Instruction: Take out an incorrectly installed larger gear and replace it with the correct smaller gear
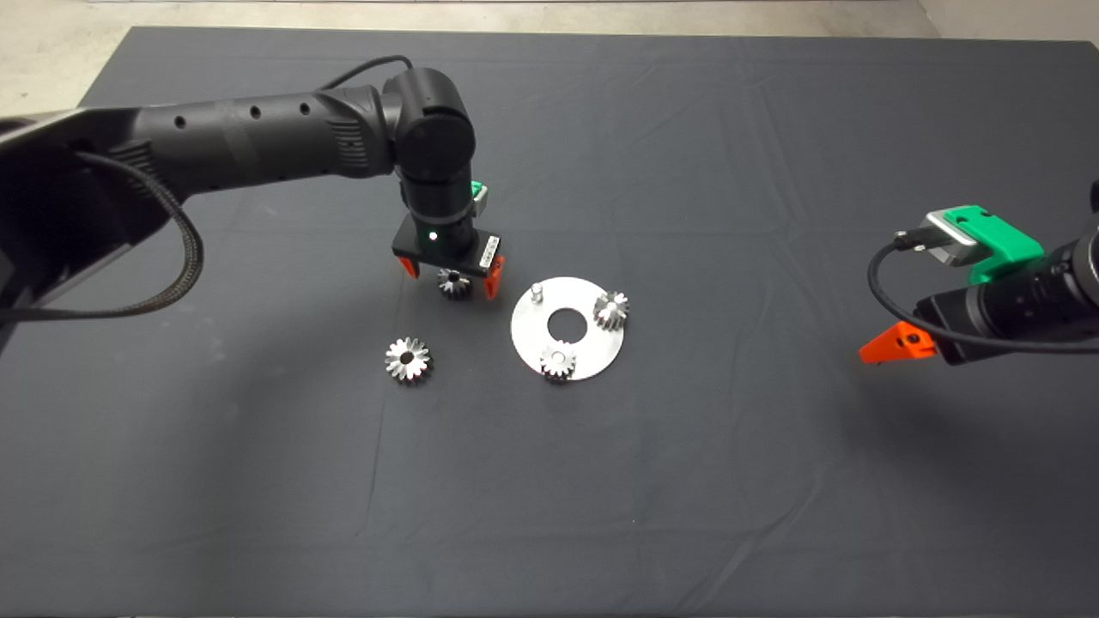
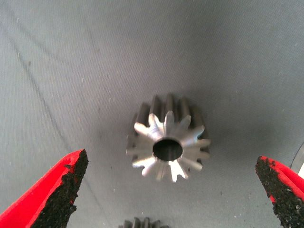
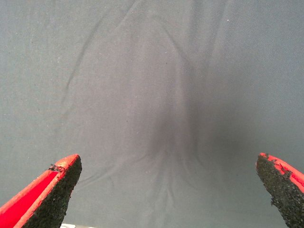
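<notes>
Fingers spread, the left pincer straddles the smaller gear on the mat; the right pincer waits, fingers apart.

A dark grey mat, lightly creased, covers nearly the whole counter. Beyond its far edge runs a strip of pale floor, perhaps concrete. Soft overhead light throws blurred shadows on the cloth.
</notes>
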